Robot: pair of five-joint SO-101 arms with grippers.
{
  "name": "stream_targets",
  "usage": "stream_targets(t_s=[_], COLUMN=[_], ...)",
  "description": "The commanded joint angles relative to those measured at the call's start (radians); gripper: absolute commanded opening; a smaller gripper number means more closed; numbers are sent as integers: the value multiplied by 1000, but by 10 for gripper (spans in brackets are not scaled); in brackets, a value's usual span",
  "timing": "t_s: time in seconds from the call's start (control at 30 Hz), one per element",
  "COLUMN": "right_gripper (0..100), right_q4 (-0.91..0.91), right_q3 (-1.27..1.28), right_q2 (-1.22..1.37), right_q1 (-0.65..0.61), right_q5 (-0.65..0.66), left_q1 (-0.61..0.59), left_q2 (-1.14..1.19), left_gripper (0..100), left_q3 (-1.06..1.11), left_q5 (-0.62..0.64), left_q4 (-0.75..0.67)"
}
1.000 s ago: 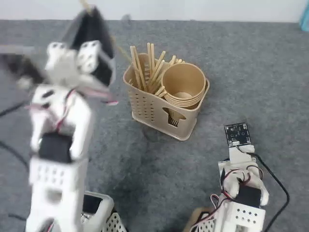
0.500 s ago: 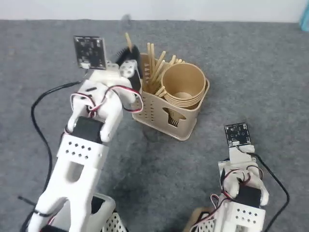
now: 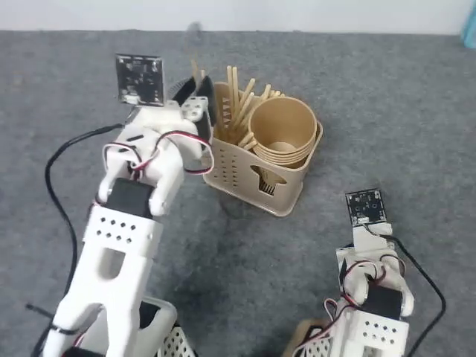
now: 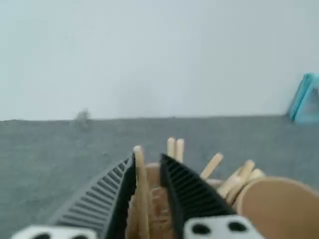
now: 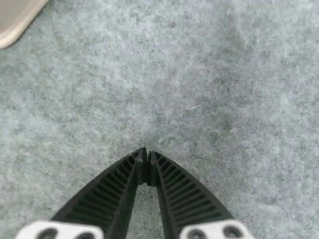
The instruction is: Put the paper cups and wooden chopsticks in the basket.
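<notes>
Left wrist view: we log the left gripper (image 4: pixel 147 160) over the basket (image 3: pixel 249 178) rim, jaws opening around one upright chopstick (image 4: pixel 140 199). We see the paper cups (image 3: pixel 282 128) nested inside the basket beside the other chopsticks (image 3: pixel 236 97). Our judgement: finish the release inside the wall. The right gripper (image 5: pixel 146 167) is over the bench (image 5: pixel 224 74) with jaws closed and empty, well apart from the basket.
</notes>
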Motion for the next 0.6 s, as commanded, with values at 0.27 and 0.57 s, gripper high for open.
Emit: stream_targets(t_s=[0.27,0.57], right_gripper=[6,6], right_q4=[-1,-1], right_q3=[-15,-15], right_q2=[-10,-10], right_q1=[1,1], right_q5=[12,12], left_q1=[-170,-327], left_q2=[-3,-3], left_gripper=[305,255], left_q3=[-240,-231], left_q5=[-17,-11], left_q4=[400,577])
